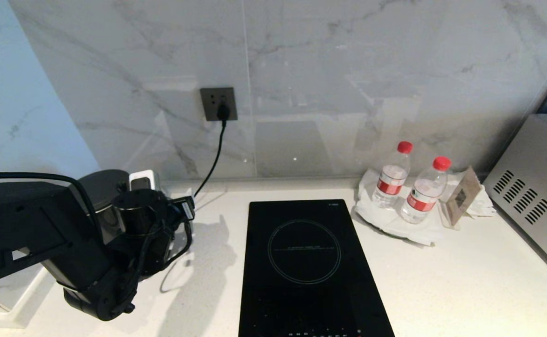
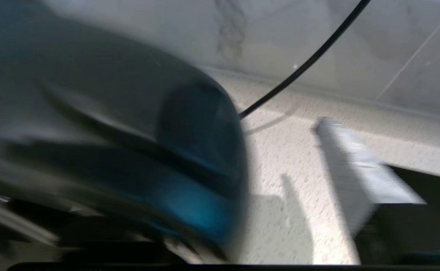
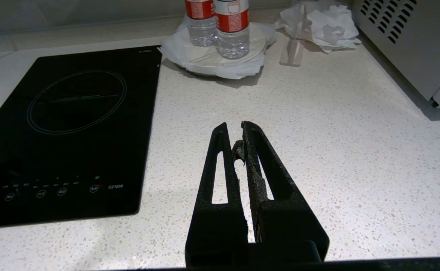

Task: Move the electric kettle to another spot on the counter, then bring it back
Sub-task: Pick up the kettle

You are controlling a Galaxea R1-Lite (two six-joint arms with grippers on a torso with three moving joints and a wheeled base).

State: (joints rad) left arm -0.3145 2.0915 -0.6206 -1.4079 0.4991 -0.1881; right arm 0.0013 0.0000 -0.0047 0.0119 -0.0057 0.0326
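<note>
The left jaws [image 1: 179,208] sit low at the back left corner of the bench [image 1: 441,281], right up against the kettle [image 1: 107,189]; they are open, but the arm's bulk and the blur of the close-up hide whether they touch it. The kettle stands upright in that corner, close to the wall, its grey lid showing just behind the wrist, so it lies immediately ahead of the jaws, toward the corner. Its long axis runs straight up, which would suit a sideways grip on the handle. A cord [image 1: 215,154] drops from the wall socket [image 1: 218,104] to the bench beside it. The left arm reaches in from the left edge, elbow bent, forearm nearly level. The right gripper [image 3: 235,131], closed and empty, hangs over the bench to the right of the hob [image 1: 308,262], well apart from the kettle, so the left arm is much nearer.
</note>
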